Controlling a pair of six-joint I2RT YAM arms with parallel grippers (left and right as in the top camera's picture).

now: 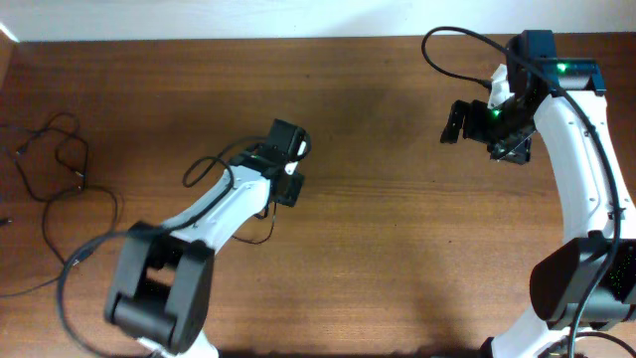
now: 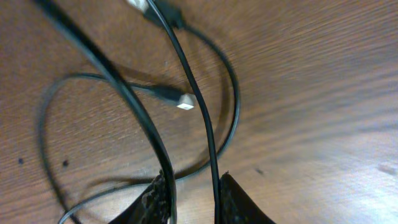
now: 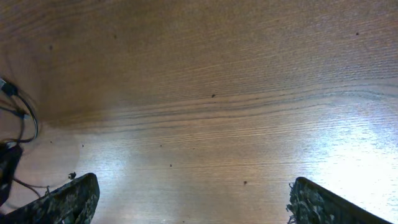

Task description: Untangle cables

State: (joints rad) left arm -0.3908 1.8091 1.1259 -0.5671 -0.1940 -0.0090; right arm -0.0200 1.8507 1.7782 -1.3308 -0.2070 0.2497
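Brown wood-grain table (image 3: pixel 211 93), two arms over it. Thin black flexible cables (image 2: pixel 203 134) lie in loose loops on the wood under the left gripper (image 2: pixel 193 186), mid-table. Two cords run straight through the gap between its fingers (image 2: pixel 158 199), one along each inner face. Jaws stand narrowly apart with bare wood showing between the cords, not clamped. Small black plug with pale metal tip (image 2: pixel 185 101) rests inside the loop. More thin black cord loops (image 1: pixel 50 136) sit at the far left table edge, well apart from the gripper. Right gripper (image 3: pixel 193 193) hangs over bare wood at the right, jaws spread wide, nothing between them.
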